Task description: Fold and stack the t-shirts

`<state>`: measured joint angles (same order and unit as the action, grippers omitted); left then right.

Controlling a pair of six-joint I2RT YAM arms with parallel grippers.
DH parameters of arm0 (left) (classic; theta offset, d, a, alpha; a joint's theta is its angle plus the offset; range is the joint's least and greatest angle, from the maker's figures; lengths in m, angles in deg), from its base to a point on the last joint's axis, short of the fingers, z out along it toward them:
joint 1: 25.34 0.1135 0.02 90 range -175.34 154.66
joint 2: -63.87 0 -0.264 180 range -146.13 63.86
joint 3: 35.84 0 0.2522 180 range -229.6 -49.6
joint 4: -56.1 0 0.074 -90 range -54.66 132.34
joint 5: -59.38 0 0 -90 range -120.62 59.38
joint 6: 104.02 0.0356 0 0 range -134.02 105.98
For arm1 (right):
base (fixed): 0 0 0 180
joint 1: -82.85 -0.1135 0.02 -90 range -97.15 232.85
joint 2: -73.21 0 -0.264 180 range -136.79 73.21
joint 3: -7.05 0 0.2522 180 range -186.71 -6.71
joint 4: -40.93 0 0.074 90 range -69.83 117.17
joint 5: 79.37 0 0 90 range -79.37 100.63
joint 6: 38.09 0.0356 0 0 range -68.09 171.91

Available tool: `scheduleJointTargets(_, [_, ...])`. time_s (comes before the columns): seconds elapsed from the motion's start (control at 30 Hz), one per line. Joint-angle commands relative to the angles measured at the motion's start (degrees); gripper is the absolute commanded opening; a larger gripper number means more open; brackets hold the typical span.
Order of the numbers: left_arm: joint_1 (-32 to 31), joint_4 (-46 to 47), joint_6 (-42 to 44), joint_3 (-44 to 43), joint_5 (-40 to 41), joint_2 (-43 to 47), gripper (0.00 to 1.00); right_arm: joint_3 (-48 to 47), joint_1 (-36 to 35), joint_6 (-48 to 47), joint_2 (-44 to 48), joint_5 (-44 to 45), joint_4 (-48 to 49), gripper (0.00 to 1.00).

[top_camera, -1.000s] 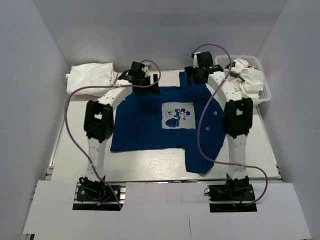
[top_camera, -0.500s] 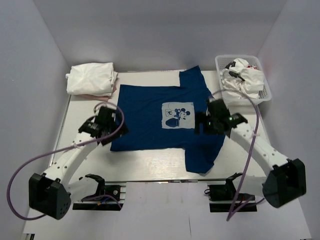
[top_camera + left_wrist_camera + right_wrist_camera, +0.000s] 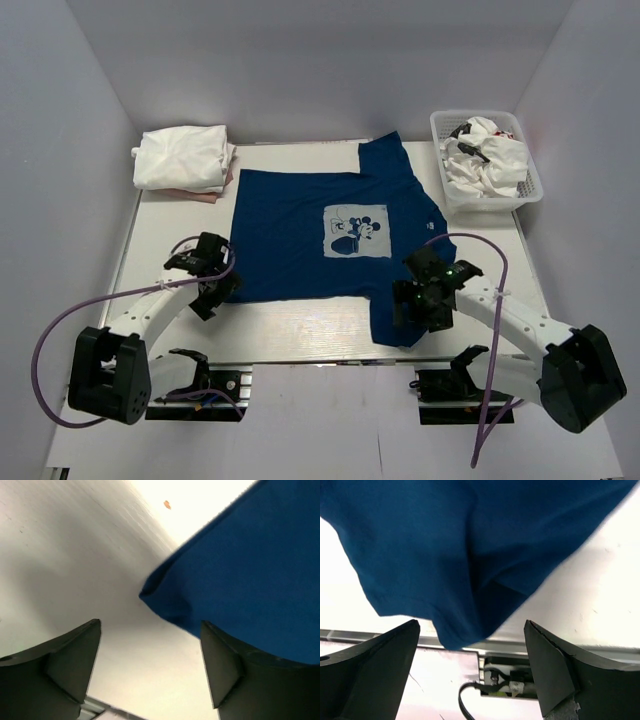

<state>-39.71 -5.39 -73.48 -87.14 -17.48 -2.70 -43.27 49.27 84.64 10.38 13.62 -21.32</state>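
T-shirt (image 3: 285, 215) lies flat — left hand (image 3: 150, 625), right hand (image 3: 471, 623) spread at its edges.

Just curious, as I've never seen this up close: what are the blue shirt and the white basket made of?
Blue shirt: looks like soft, matte knit cloth, probably cotton. It lies limp and flat, and its corner is curled over. Basket: seems to be stiff white plastic with a slight sheen. Its walls are an open mesh that holds its shape.

left gripper (image 3: 212, 288) pulled back from upper centre to lower-left corner of navy blue cloth t-shirt (image 3: 290, 235); right gripper (image 3: 415, 308) dropped to its lower-right hem.
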Motion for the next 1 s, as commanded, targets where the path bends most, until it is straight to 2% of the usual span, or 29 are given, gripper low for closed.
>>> scheduleJointTargets(0.0, [1.28, 3.42, -1.62, 1.93, 0.92, 0.21, 0.87, 1.04, -1.13, 1.81, -1.77, -1.48, 4.01, 0.9])
scheduleJointTargets(0.03, [1.8, 3.43, -1.62, 2.47, 0.39, 0.21, 0.79, 2.09, -1.39, 1.9, -2.03, -2.36, 4.45, 0.88])
scheduleJointTargets(0.1, [2.32, 6.05, -1.62, 4.31, -0.92, 0.73, 0.72, 3.06, -2.27, 2.34, -2.65, -4.65, 4.81, 0.88])
scheduleJointTargets(0.17, [2.33, 7.64, -1.62, 5.54, -2.59, 0.74, 0.59, 3.16, -2.8, 2.34, -2.56, -5.44, 4.81, 0.87])
scheduleJointTargets(0.23, [2.85, 8.87, -2.23, 6.34, -2.6, 0.74, 0.5, 3.25, -3.5, 2.6, -2.56, -6.23, 3.5, 0.84])
scheduleJointTargets(0.3, [2.86, 10.36, -2.24, 7.91, -2.6, 0.74, 0.47, 3.25, -3.94, 3.3, -2.65, -6.41, 2.96, 0.84])
scheduleJointTargets(0.37, [3.38, 10.9, -2.24, 8.45, -2.07, 0.74, 0.37, 3.77, -4.65, 4.0, -2.65, -6.24, 2.61, 0.84])
scheduleJointTargets(0.4, [3.38, 10.9, -2.24, 8.45, -2.07, 0.04, 0.3, 3.77, -4.82, 3.83, -2.91, -6.24, 2.7, 0.84])
scheduleJointTargets(0.43, [3.38, 10.9, -2.24, 8.45, -2.07, 0.03, 0.11, 3.77, -5.0, 4.27, -3.35, -5.97, 2.61, 0.84])
scheduleJointTargets(0.47, [3.38, 10.9, -2.76, 8.45, -2.07, 0.03, 0.02, 3.69, -5.17, 4.53, -3.61, -5.97, 2.78, 0.84])
scheduleJointTargets(0.53, [3.38, 10.9, -2.76, 8.45, -2.6, 0.03, 0.0, 4.3, -5.44, 4.71, -4.76, -5.71, 4.1, 0.76])
scheduleJointTargets(0.57, [3.38, 10.9, -2.76, 8.45, -2.6, 0.64, 0.0, 4.47, -5.61, 4.71, -5.28, -5.62, 4.63, 0.67])
scheduleJointTargets(0.6, [3.38, 10.9, -2.76, 8.45, -2.6, 1.34, 0.0, 4.74, -5.62, 4.62, -6.33, -5.53, 4.81, 0.49])
scheduleJointTargets(0.7, [3.38, 8.36, -2.76, 7.83, -1.9, 3.53, 0.0, 4.48, -5.97, 4.97, -6.61, -5.27, 4.81, 0.22])
scheduleJointTargets(0.8, [3.38, 5.72, -2.76, 7.3, -0.5, 5.65, 0.0, 4.91, -6.32, 5.5, -5.29, -6.32, 4.63, 0.0])
scheduleJointTargets(0.97, [3.38, -0.07, -3.29, 7.3, -0.49, 9.77, 0.0, 5.88, -8.42, 8.66, -0.2, -13.08, 0.25, 0.0])
